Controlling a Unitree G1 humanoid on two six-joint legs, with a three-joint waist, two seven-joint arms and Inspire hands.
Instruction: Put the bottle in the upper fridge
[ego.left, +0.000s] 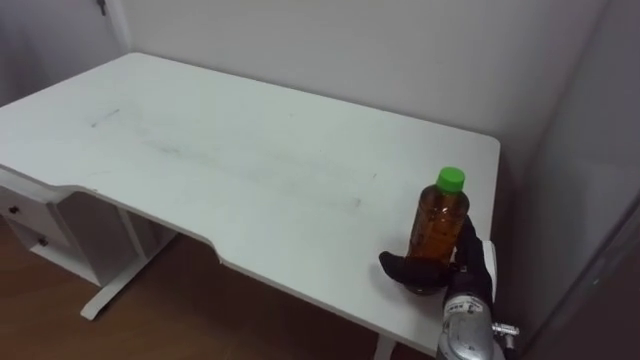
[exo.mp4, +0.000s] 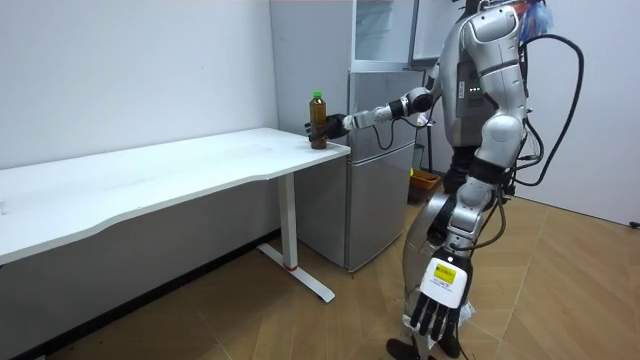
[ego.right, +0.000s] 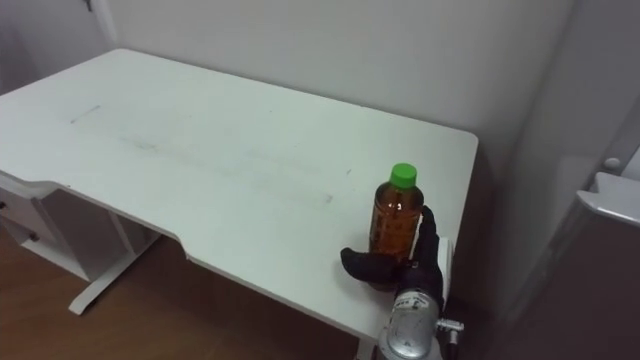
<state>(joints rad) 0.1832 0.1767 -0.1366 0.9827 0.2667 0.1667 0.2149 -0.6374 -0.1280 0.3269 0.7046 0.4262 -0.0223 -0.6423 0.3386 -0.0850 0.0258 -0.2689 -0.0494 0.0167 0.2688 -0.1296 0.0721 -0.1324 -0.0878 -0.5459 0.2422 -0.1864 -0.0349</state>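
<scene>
An amber bottle (ego.left: 437, 225) with a green cap stands upright on the white table (ego.left: 250, 150), close to its right end and front edge. My right hand (ego.left: 470, 272) is open round the bottle's lower part, thumb on the left and fingers behind on the right. The room view has the same bottle (exo.mp4: 317, 115) and right hand (exo.mp4: 329, 127) at the table's corner, with my arm stretched out to it. My left hand (exo.mp4: 432, 315) hangs at my side with straight fingers. The grey fridge (exo.mp4: 375, 160) stands just past the table's end.
An upper compartment with a pale door (exo.mp4: 385, 30) sits on top of the fridge. A white drawer unit (ego.left: 40, 225) stands under the table's left part. The fridge's side (ego.left: 590, 200) rises right of the table. I stand on the wooden floor beside the fridge.
</scene>
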